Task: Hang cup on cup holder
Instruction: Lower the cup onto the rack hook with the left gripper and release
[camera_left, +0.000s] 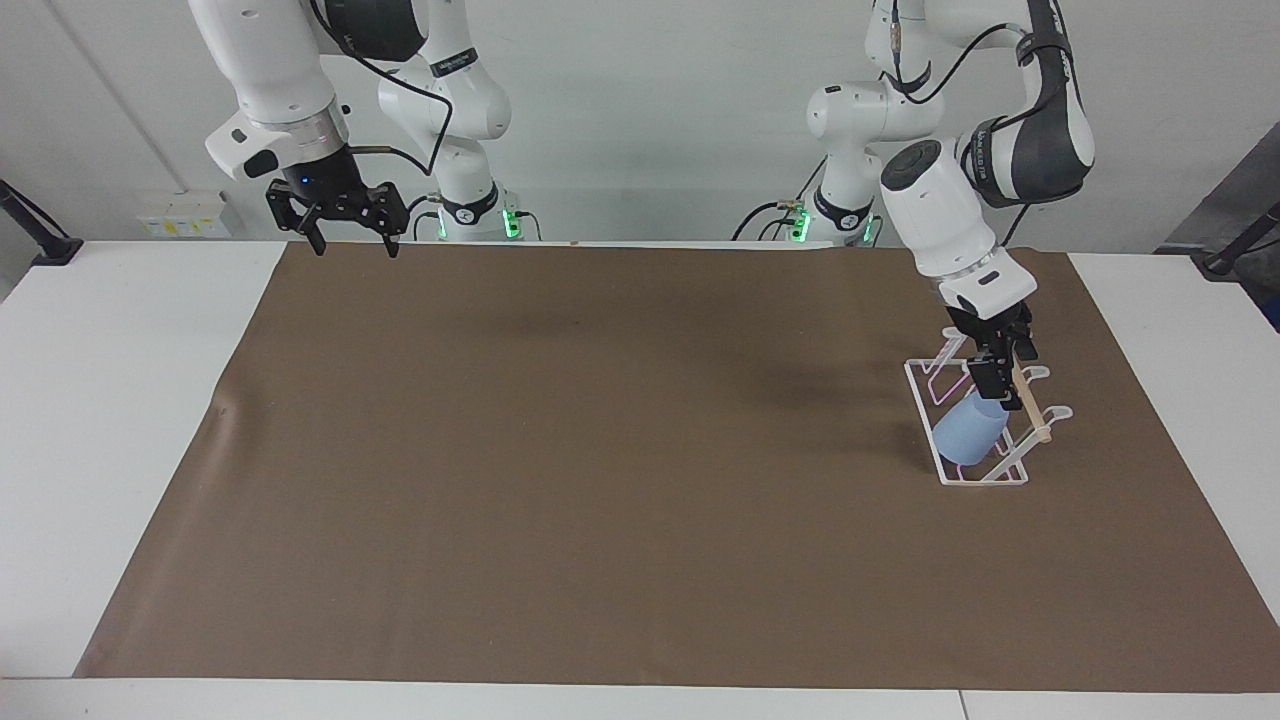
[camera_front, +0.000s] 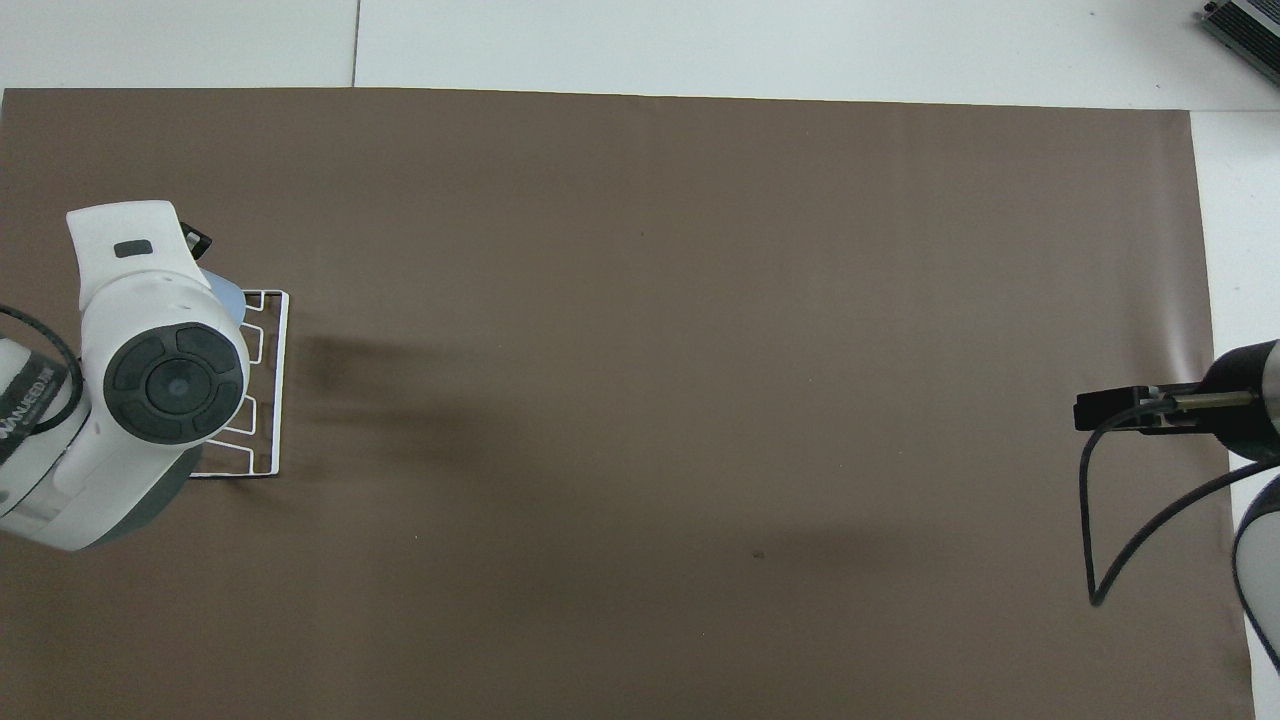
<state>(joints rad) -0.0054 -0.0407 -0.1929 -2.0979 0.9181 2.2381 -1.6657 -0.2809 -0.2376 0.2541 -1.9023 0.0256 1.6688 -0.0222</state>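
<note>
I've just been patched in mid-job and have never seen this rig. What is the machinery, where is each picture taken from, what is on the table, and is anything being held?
Two white robot arms with black two-finger grippers work at a white table covered by a brown mat. One picture looks across the table at the robots, which stand at its top. The other looks steeply down from above their end, so its sides are swapped. At the left arm's end of the mat stands the small white wire cup holder with a wooden rod. The small light-blue plastic cup sits tilted on its prongs. The left gripper is just above the cup, and its jaws appear open, so the cup seems to be released. The right gripper waits open and empty over the mat's edge nearest the robots.
</note>
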